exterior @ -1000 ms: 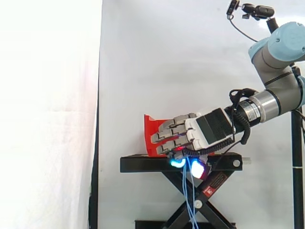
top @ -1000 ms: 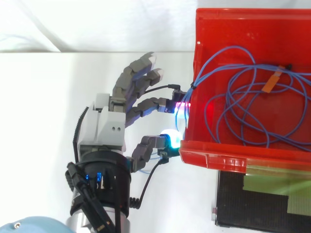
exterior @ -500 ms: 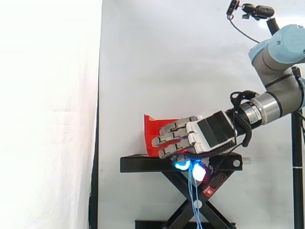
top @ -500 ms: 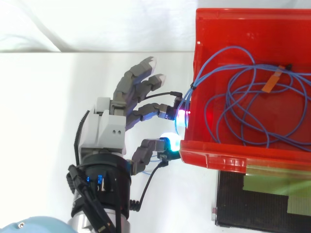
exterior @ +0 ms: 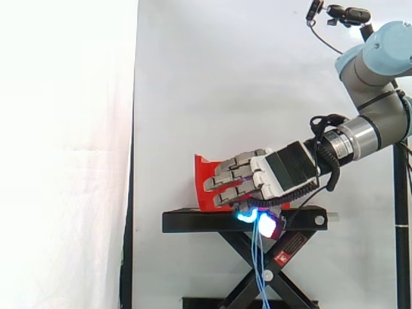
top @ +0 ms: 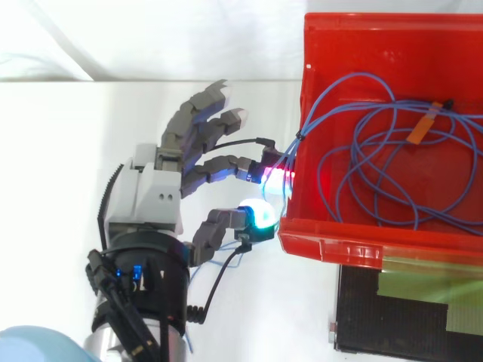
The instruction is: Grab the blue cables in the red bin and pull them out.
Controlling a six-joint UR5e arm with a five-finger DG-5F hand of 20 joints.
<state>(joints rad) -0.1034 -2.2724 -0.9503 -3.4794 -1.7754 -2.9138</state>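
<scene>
**Side view**
- My hand (exterior: 283, 170): comes in from the right, back of the palm facing the camera, fingers pointing left across the front of the red bin (exterior: 205, 181).
- Fingers: upper ones stacked and gently bent; the glowing pads sit low, at the top edge of the black stand (exterior: 193, 222).
- Blue cables (exterior: 259, 273): a few strands hang straight down from under my lit pads, in front of the stand's crossed legs.
- Bin: sits flat on the stand, mostly hidden behind my fingers.
- Background: white curtain (exterior: 64, 154).

**Top view**
- My hand (top: 147, 200): outside the bin, just beside its left wall (top: 302, 90).
- Fingers: two upper ones spread and free, touching nothing; one lower fingertip (top: 273, 175) glows magenta and closes toward my cyan thumb pad, pinching the cable strands between them right at the wall.
- Cables: most lie in loose loops on the bin floor (top: 377, 181); a bundle climbs over the left wall and runs down into my pinch.
- Orange tag (top: 426, 124): on one loop near the bin's far right.
</scene>
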